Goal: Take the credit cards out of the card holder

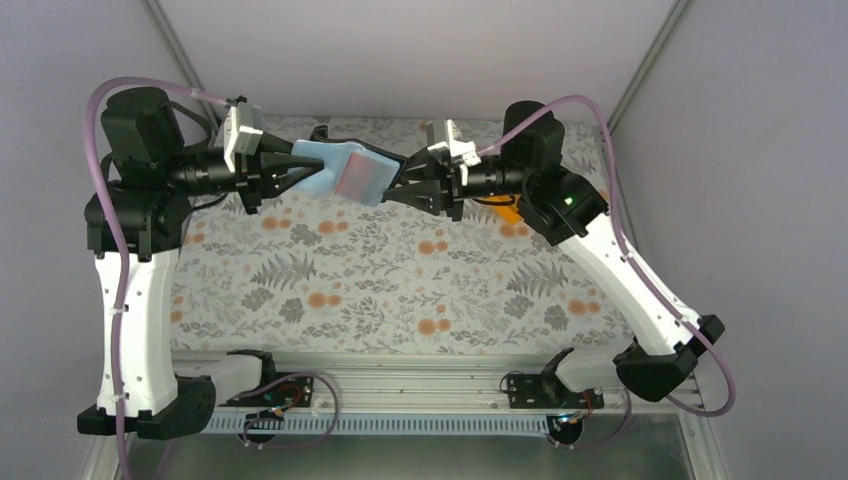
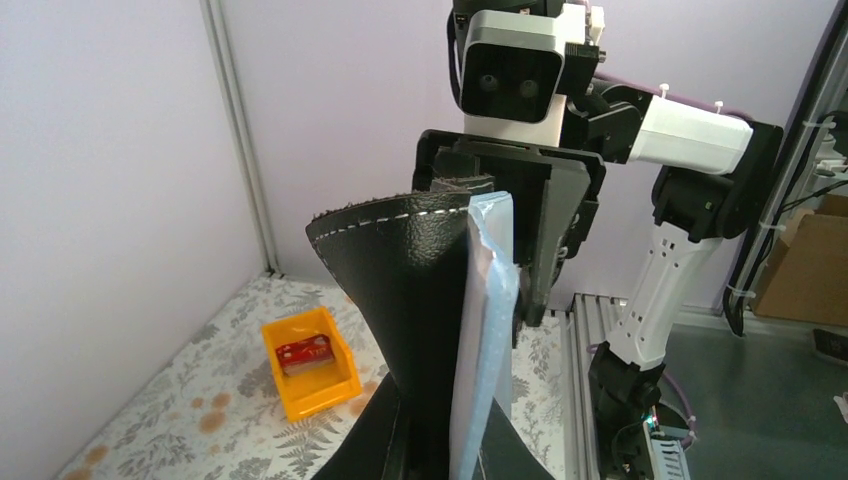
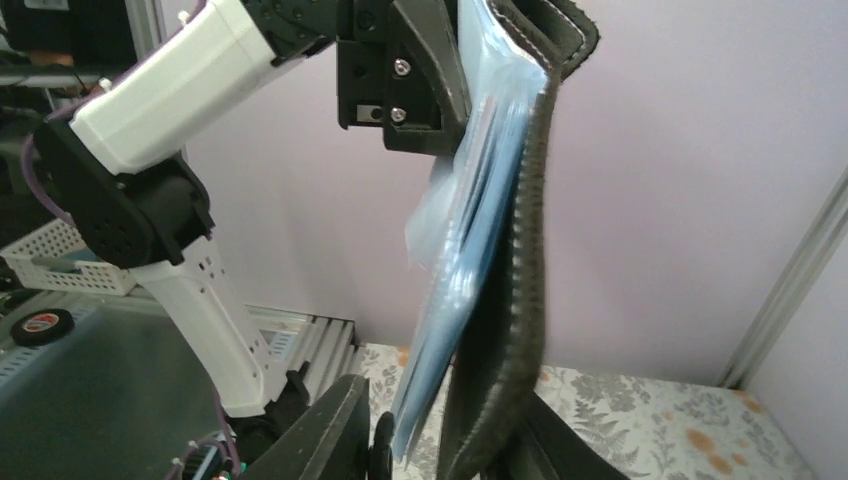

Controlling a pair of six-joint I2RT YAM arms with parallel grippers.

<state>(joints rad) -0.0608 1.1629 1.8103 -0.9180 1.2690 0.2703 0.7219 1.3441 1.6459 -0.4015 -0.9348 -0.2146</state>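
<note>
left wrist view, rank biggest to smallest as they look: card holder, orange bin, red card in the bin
1. card holder, inflated by nearness to the camera
2. orange bin
3. red card inside it

Both arms [image 1: 130,290] aloft, left jaws clamped, right jaws closing.
</note>
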